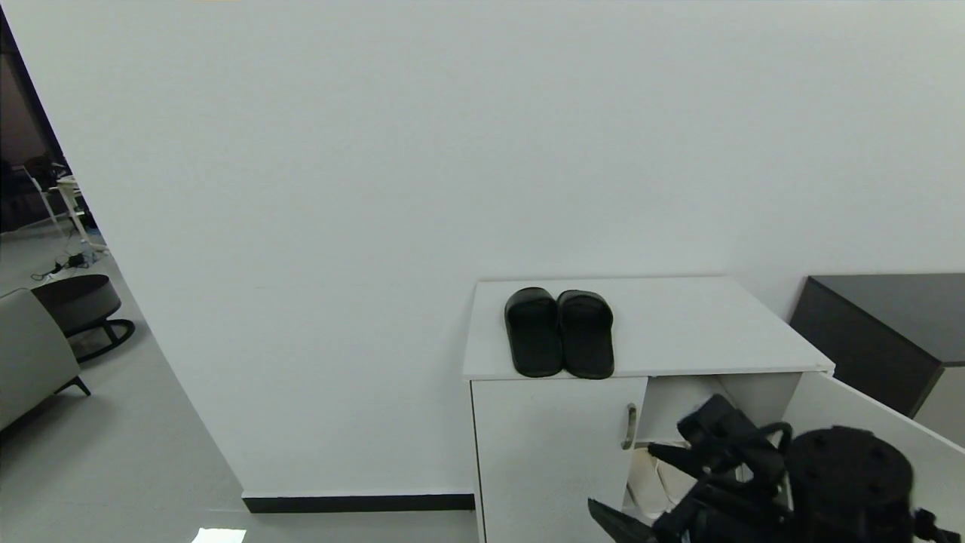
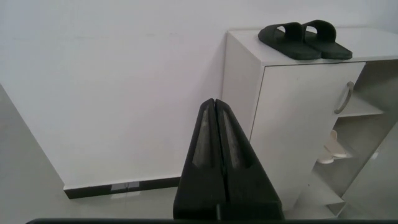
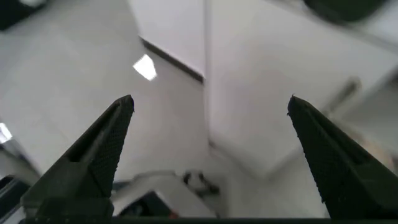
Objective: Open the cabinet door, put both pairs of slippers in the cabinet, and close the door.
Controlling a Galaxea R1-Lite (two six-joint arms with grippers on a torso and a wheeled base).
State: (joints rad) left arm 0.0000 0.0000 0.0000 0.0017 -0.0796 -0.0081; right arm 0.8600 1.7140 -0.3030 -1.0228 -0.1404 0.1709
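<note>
A white cabinet (image 1: 648, 324) stands against the wall. Its right door (image 1: 859, 418) is swung open; its left door (image 1: 550, 452) with a metal handle (image 1: 630, 426) is closed. A pair of black slippers (image 1: 559, 332) lies side by side on the cabinet top, also seen as black slippers (image 2: 305, 40) from the left wrist. A pair of white slippers (image 1: 654, 483) rests on a shelf inside, white slippers (image 2: 336, 146). My right gripper (image 1: 622, 477) hangs open and empty in front of the cabinet's lower part, right gripper (image 3: 210, 102). My left gripper (image 2: 214, 155) is shut and empty, well short of the cabinet.
A dark low cabinet (image 1: 889, 324) stands right of the white one, close to the open door. At the far left are a grey sofa (image 1: 30, 354) and a round dark stool (image 1: 75, 302). Open grey floor (image 1: 113, 467) lies left of the cabinet.
</note>
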